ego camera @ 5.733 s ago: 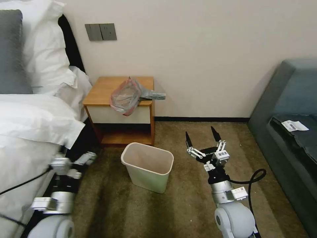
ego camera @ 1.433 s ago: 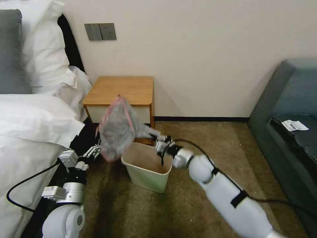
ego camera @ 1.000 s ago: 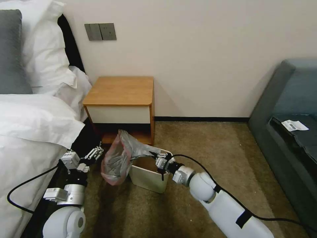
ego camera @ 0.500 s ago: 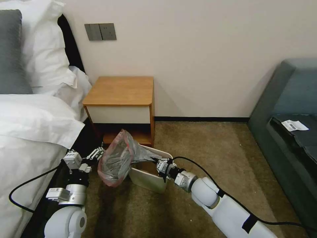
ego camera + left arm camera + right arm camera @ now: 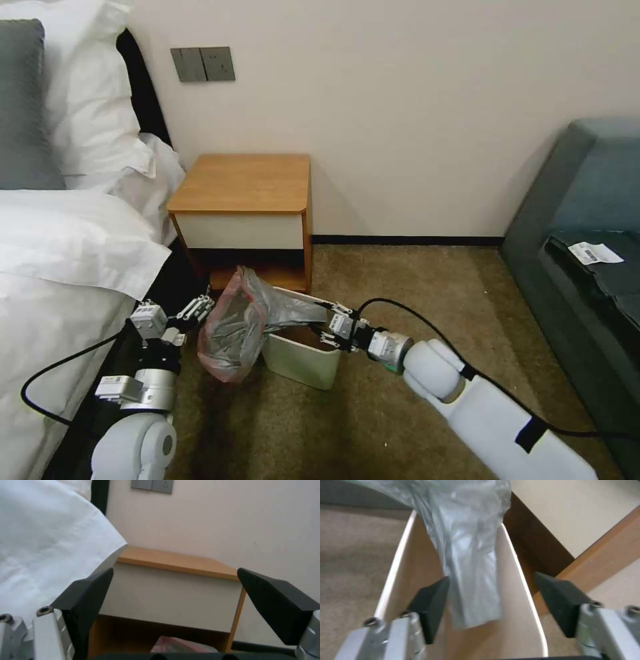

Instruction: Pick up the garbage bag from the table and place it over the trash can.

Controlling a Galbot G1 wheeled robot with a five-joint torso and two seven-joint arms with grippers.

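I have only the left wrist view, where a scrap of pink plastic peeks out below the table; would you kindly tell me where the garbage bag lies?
Observer: The garbage bag is draped across the rim of the trash can, its pink-rimmed bulk hanging outside on the side nearer the left pincer.
Operator: Thank you. Is the right pincer gripping it?
Observer: No; the right pincer is open over the can, its fingers standing either side of the bag's grey tail.
Operator: And is the bag's mouth over the can's opening?
Observer: No; the mouth hangs outside, and the can's inner wall shows bare in the right wrist view.
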